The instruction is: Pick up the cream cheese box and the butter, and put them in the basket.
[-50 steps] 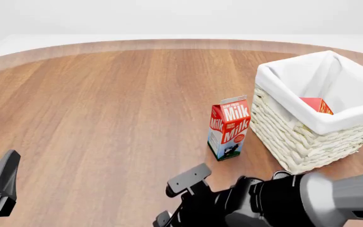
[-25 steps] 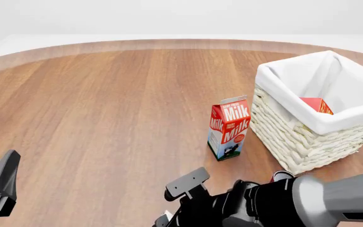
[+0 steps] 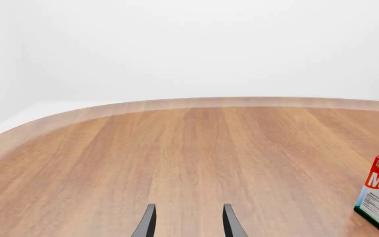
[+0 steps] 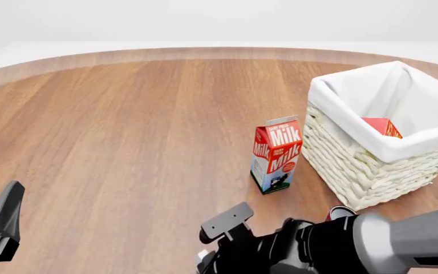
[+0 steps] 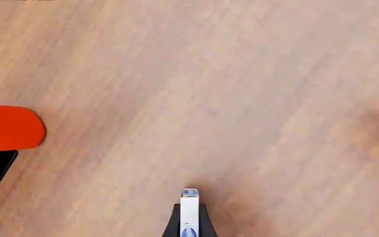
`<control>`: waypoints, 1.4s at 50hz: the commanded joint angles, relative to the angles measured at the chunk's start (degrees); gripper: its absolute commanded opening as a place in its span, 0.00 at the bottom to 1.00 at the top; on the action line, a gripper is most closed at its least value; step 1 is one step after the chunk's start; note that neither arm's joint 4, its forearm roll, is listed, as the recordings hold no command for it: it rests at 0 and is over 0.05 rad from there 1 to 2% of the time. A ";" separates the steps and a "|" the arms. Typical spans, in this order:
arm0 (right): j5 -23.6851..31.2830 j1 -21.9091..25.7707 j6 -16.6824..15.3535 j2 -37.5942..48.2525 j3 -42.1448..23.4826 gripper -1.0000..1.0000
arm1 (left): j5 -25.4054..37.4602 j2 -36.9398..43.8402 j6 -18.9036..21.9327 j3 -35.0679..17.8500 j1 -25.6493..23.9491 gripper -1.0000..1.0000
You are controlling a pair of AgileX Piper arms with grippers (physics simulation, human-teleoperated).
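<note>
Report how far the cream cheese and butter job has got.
Done: the butter already lies inside the basket. In hand: the right hand is closed on a thin white item with blue marks, apparently the cream cheese box, low over the table. Left: carrying it to the basket and dropping it in. The left hand is open, empty.
</note>
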 commanded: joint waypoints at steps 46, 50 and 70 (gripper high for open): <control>21.83 -4.71 -9.03 -26.59 -14.94 0.00 | 0.00 0.00 0.00 0.00 0.00 1.00; 22.58 -5.70 -9.79 -28.23 -15.33 0.00 | 0.00 0.00 0.00 0.00 0.00 1.00; 26.60 -11.74 -13.21 -36.85 -18.90 0.00 | 0.00 0.00 0.00 0.00 0.00 1.00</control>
